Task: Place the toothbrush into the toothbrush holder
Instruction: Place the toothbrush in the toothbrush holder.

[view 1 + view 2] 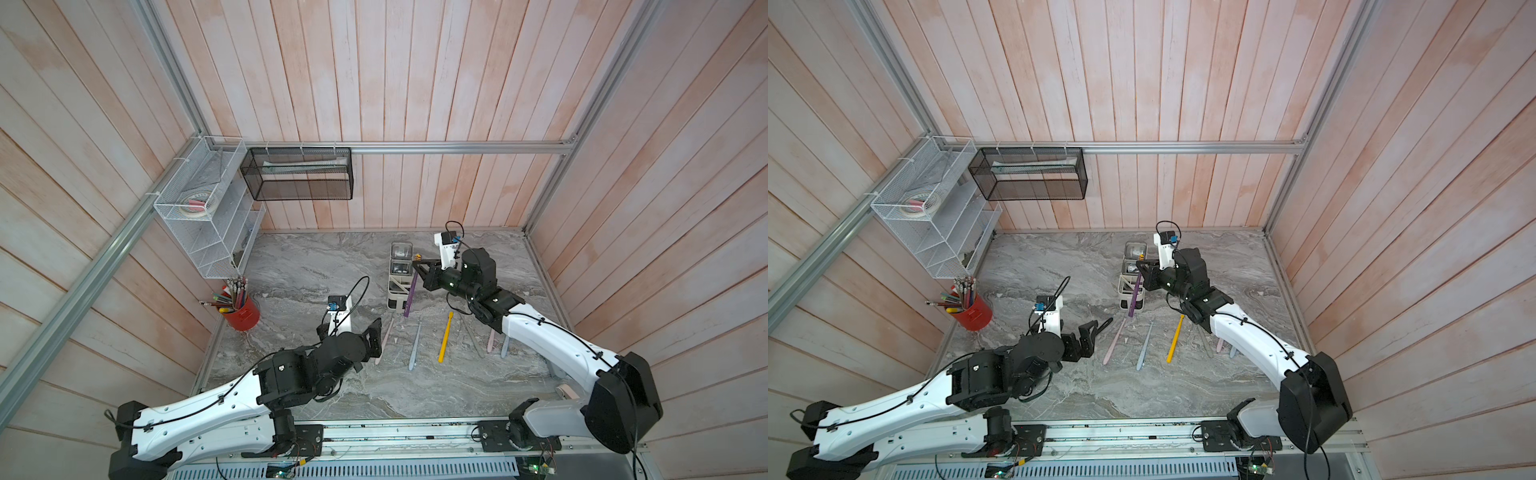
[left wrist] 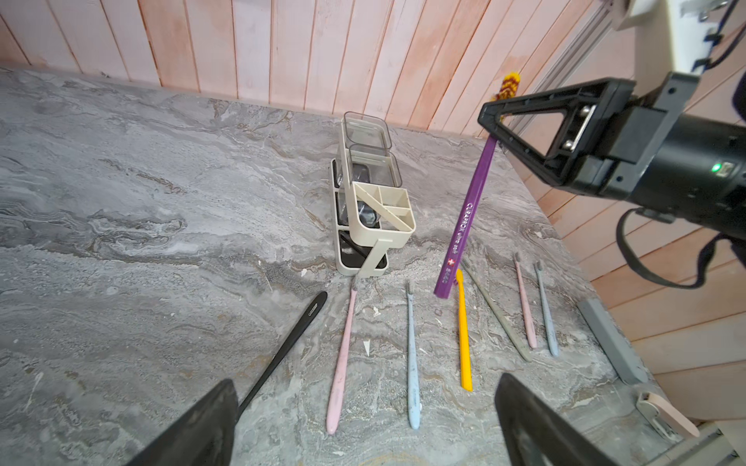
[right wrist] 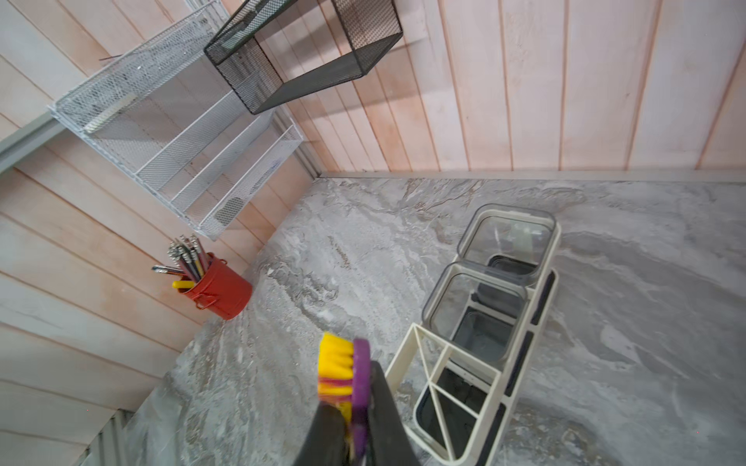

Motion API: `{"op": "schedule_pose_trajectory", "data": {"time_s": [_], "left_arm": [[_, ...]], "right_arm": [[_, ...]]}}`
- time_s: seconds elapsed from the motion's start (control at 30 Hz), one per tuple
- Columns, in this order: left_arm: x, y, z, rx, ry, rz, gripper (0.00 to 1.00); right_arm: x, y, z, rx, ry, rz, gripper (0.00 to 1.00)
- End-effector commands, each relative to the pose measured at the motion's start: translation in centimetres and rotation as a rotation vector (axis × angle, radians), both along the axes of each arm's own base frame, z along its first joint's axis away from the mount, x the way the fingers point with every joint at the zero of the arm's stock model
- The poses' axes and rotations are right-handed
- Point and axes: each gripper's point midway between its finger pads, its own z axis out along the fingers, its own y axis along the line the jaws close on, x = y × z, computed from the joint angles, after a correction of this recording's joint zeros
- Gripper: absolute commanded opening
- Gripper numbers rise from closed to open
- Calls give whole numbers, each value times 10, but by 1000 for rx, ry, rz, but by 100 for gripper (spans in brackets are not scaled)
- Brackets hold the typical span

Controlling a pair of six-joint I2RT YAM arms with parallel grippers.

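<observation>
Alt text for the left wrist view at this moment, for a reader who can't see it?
The right pincer grips a purple plastic toothbrush near its head, the handle hanging tilted beside, not in, the cream plastic compartmented toothbrush holder. Several other toothbrushes lie in a loose row on the grey marbled tabletop, with the left pincer open near them.

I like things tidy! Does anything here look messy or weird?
Yes. The black toothbrush lies slanted, apart from the neat row of toothbrushes on the marble table. Small white flecks are scattered among them.
</observation>
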Motion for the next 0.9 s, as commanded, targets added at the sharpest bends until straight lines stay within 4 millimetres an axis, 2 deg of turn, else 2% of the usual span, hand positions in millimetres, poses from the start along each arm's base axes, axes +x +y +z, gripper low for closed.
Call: {"op": "schedule_pose_trajectory", "data": {"time_s": [0.0,0.3,0.43,0.53,0.87], "left_arm": [[1,10,-17,48,20,23,100],[2,7,-41,63,62,15,100],[1,8,-49,75,74,14,100],[1,7,-53,75,72,11,100],[6,4,-63,90,64,5,100]], "right_arm": [[23,-8,1,-94,-88,-94,0],[66,1,18,-184,-238,-195,0],[75,6,37,-194,-310,-217,0],[81,8,42,-202,-351,-232,0],[96,33,26,-242,-418,-190,0]]}}
